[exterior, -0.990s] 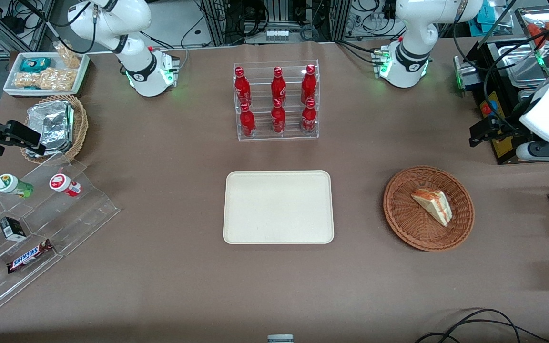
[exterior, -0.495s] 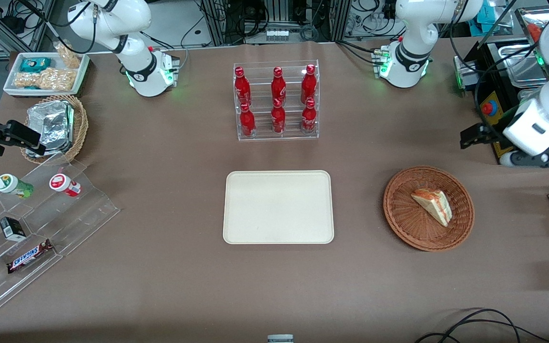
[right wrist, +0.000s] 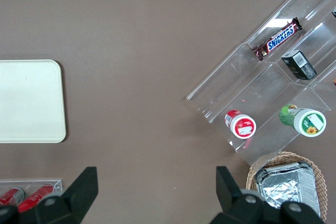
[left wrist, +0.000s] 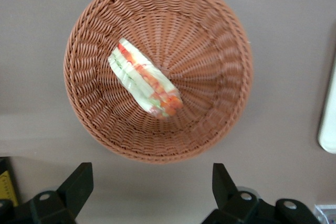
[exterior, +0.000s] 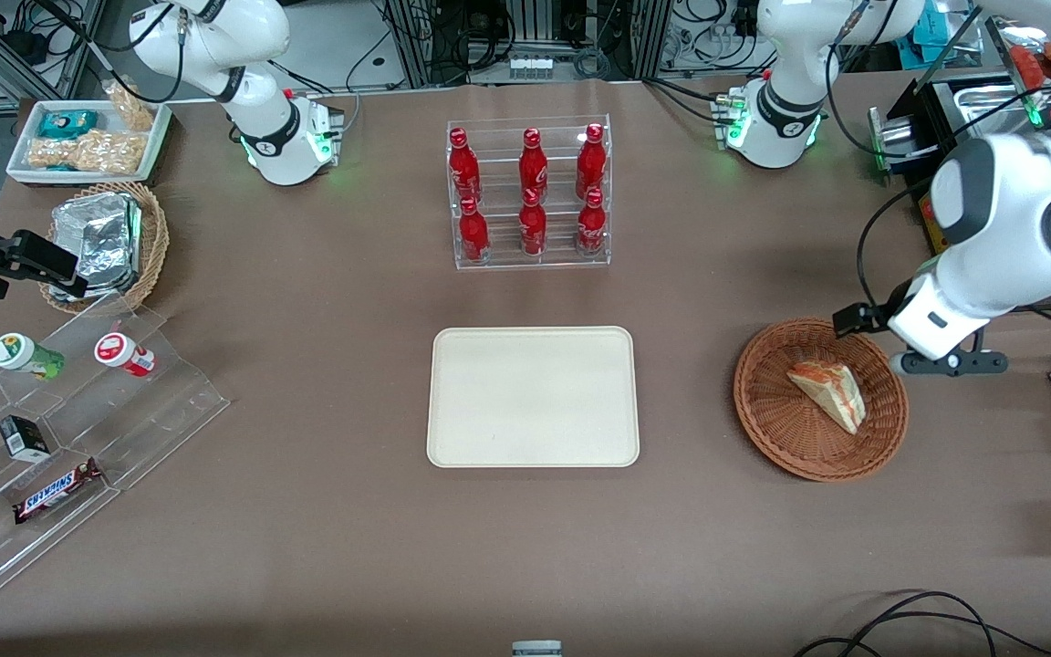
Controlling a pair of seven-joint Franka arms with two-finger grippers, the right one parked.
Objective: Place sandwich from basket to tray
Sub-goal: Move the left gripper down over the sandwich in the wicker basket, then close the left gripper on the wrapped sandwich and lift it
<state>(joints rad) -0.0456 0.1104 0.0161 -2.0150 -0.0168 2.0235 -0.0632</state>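
Observation:
The sandwich (exterior: 828, 394), a white bread wedge with orange-red and green layers, lies in the round reddish-brown wicker basket (exterior: 767, 401). Both also show in the left wrist view, the sandwich (left wrist: 144, 83) near the middle of the basket (left wrist: 210, 51). The cream tray (exterior: 533, 397) lies flat at the table's middle and holds nothing; its edge shows in the left wrist view (left wrist: 328, 121). My left gripper (exterior: 945, 363) hangs open and empty above the table beside the basket's rim, toward the working arm's end. Its fingers stand wide apart around (left wrist: 152, 184).
A clear rack of red bottles (exterior: 530, 193) stands farther from the front camera than the tray. A clear stepped stand with snacks (exterior: 60, 438), a paler basket of foil packets (exterior: 106, 242) and a white snack tray (exterior: 88, 139) lie toward the parked arm's end.
My left arm has swung in from the table's edge and come down toward the basket. The sandwich, basket and tray have not moved.

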